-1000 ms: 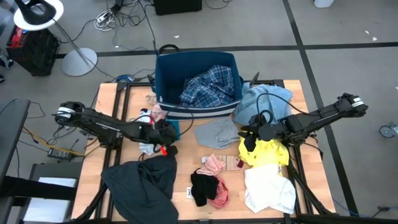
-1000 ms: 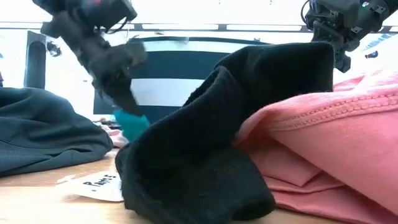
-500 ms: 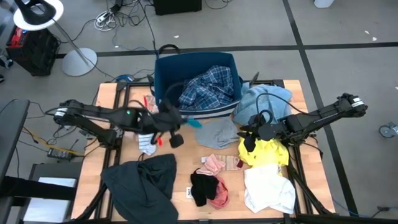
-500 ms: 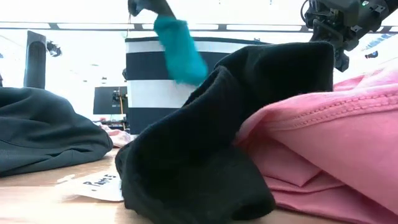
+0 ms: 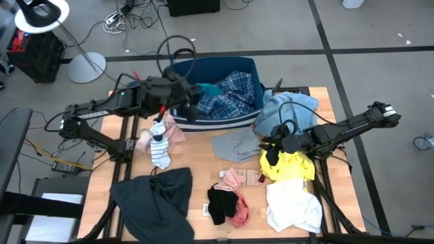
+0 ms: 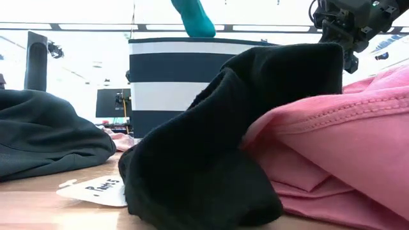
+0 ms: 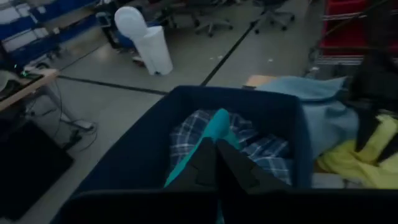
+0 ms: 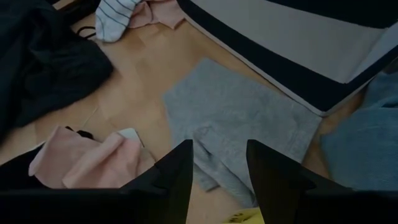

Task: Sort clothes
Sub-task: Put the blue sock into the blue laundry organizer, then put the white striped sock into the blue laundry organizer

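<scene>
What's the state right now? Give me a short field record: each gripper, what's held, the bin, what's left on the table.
left gripper: over the bin, jaws shut on teal garment
right gripper: jaws open, empty, above grey garment
bin: navy with white stripes, holds blue plaid garment
still on table: striped white garment, yellow garment, white garment, dark green garment, black garment

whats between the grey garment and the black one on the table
In the high view, a small pink garment lies on the wooden table, between the grey garment above it and the black garment below it.
</scene>
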`<state>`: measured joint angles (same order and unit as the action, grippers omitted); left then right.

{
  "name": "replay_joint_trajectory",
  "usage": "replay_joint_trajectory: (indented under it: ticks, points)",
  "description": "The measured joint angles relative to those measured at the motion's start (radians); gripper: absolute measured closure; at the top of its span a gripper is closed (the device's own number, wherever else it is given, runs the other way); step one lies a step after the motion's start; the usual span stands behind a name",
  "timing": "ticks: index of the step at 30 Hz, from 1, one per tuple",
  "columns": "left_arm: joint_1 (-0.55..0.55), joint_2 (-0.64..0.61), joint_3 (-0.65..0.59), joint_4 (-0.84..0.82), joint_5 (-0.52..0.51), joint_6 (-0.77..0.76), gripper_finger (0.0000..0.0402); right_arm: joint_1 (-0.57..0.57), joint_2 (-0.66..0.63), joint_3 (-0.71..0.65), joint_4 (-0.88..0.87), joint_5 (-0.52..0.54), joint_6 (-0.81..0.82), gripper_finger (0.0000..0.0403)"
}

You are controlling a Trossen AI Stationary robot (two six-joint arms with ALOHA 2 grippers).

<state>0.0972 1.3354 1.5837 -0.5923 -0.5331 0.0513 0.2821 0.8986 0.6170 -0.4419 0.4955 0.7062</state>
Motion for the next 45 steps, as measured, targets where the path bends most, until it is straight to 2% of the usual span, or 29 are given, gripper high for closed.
replay_joint_trajectory:
  ticks: [5,9,16,21,23,29,32,35,40,45]
  points:
    - [0.065,0.044,0.000,-0.088,0.040,-0.052,0.0377,0.000,0.000,0.000,0.000,0.000,-0.004,0.0252]
    - [0.111,0.079,0.000,-0.183,0.091,-0.113,0.0341,0.000,0.000,0.000,0.000,0.000,-0.003,0.0252]
    - [0.127,0.097,-0.002,-0.278,0.101,-0.156,0.0284,0.000,0.000,0.000,-0.001,0.000,-0.003,0.0252]
    - [0.080,0.069,-0.002,-0.361,0.096,-0.177,0.0278,0.000,0.000,0.000,-0.004,-0.001,-0.003,0.0252]
    - [0.044,0.062,-0.002,-0.435,0.062,-0.205,0.0278,0.000,0.000,0.000,-0.004,-0.002,-0.003,0.0252]
    - [-0.083,0.057,-0.014,-0.719,-0.038,-0.409,0.0278,0.000,0.000,0.000,-0.008,-0.002,-0.008,0.0252]
    - [-0.147,0.014,-0.079,-0.754,-0.045,-0.510,0.0281,0.000,0.000,0.000,-0.009,-0.002,-0.009,0.0252]
    - [-0.208,-0.064,-0.179,-0.721,-0.069,-0.600,0.0284,0.000,0.000,0.000,-0.009,-0.002,-0.009,0.0252]
    - [-0.285,-0.220,-0.425,-0.640,-0.094,-0.772,0.0284,0.000,0.000,0.000,-0.009,-0.002,-0.009,0.0252]
    - [-0.303,-0.364,-0.679,-0.533,-0.080,-0.897,0.0285,0.000,0.000,0.000,-0.009,-0.002,-0.010,0.0252]
